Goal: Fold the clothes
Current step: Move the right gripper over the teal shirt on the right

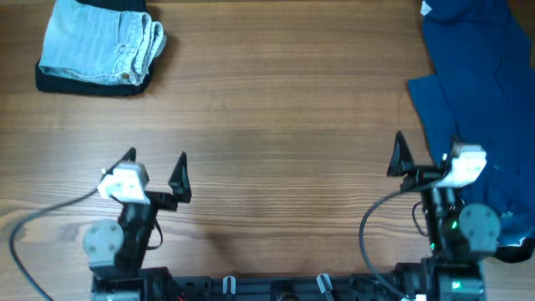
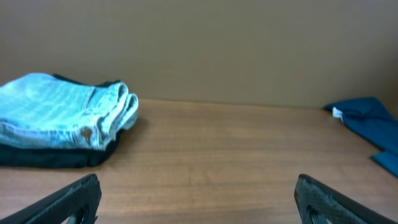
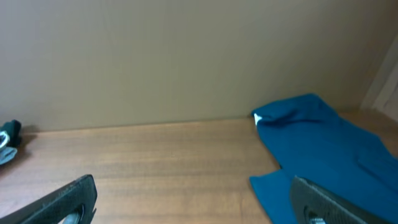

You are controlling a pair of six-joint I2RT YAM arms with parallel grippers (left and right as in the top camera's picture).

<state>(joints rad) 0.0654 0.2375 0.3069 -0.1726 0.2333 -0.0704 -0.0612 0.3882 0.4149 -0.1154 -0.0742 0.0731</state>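
The dark-blue shirt (image 1: 481,92) lies spread at the table's right side, running off the right edge of the overhead view; it also shows in the right wrist view (image 3: 323,149) and at the far right of the left wrist view (image 2: 370,124). My right gripper (image 1: 425,157) is open and empty, its right finger over the shirt's left edge, its left finger over bare wood (image 3: 193,199). My left gripper (image 1: 156,167) is open and empty over bare wood at the front left (image 2: 198,199), far from the shirt.
A folded pale-blue denim piece (image 1: 104,42) rests on a dark folded garment at the back left, also in the left wrist view (image 2: 62,115). A plain wall stands behind the wooden table (image 1: 276,117).
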